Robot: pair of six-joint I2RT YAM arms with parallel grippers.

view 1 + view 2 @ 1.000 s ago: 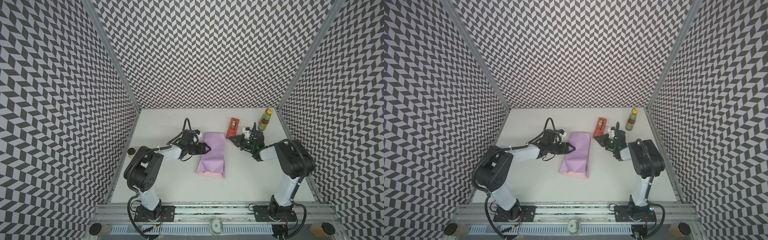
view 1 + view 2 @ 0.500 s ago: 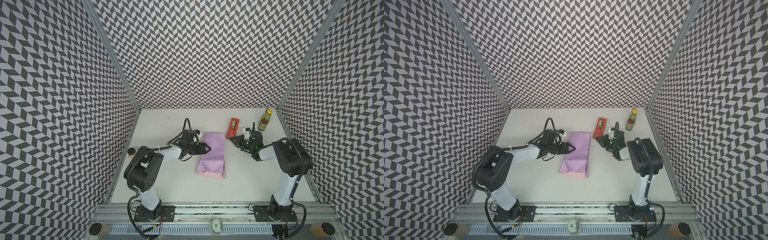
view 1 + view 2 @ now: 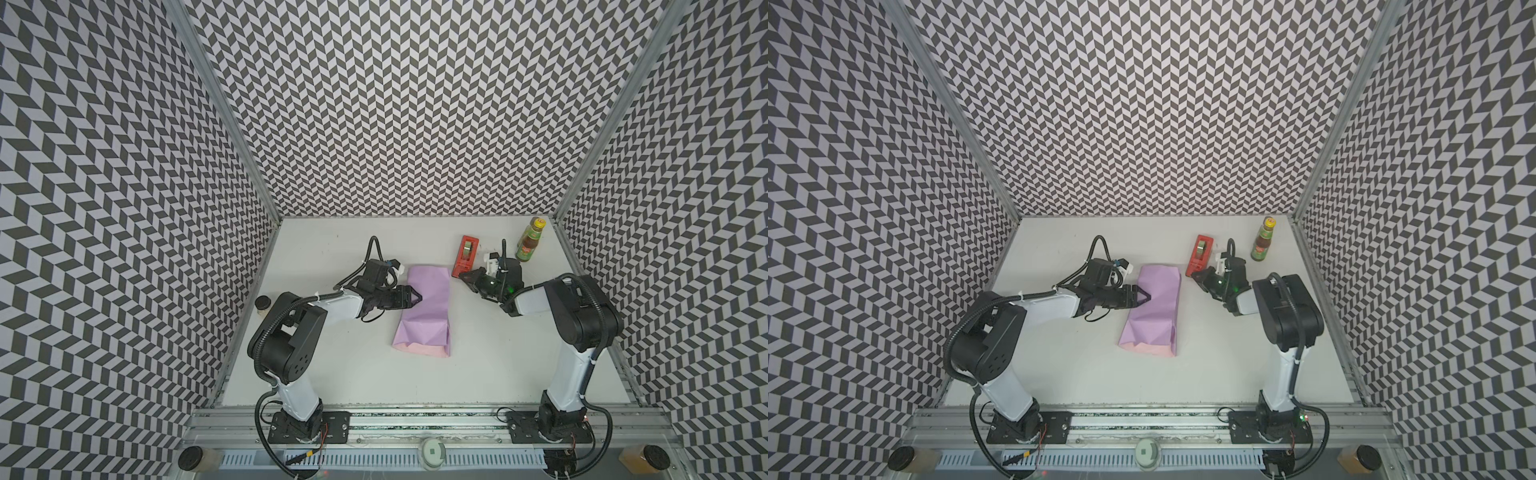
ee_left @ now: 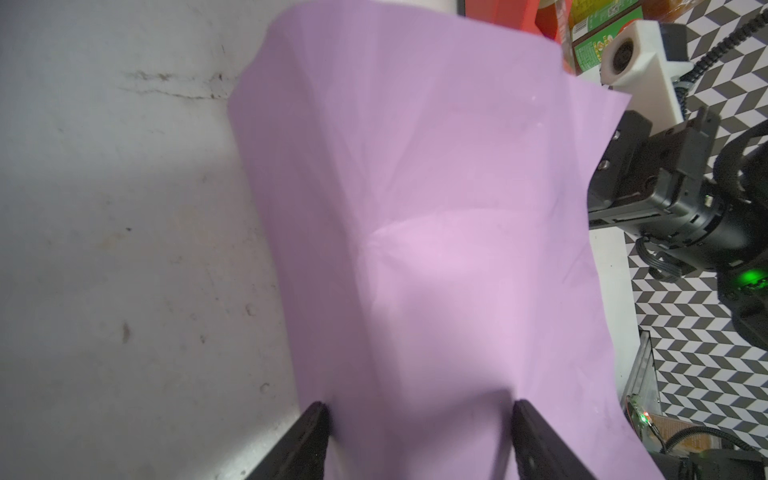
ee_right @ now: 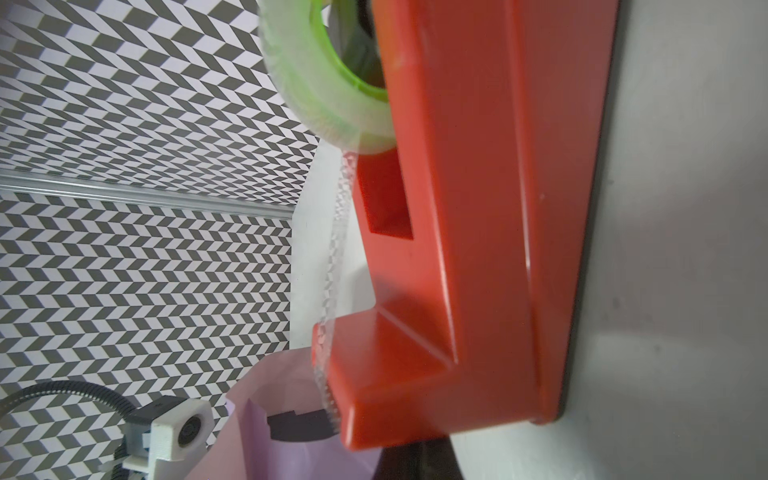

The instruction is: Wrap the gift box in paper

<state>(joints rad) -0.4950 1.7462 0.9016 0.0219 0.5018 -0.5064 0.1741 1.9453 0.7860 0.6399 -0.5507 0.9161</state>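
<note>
My left tool is part shut, gripping the box through the paper, its jaws straddling the left edge of the paper, I judge to pin the fold down. The paper lies lilac side up in the middle of the surface, folded over the box, which is hidden; a dark sliver in its back end is probably it. My right tool is shut at the near end of the dispenser, likely after the tape; whether it has any I cannot tell. A bottle in the back right corner crowds that arm.

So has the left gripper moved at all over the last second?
No. The left gripper sits at the same place on the left edge of the paper, just as far from the red tape dispenser, in both top views.
</note>
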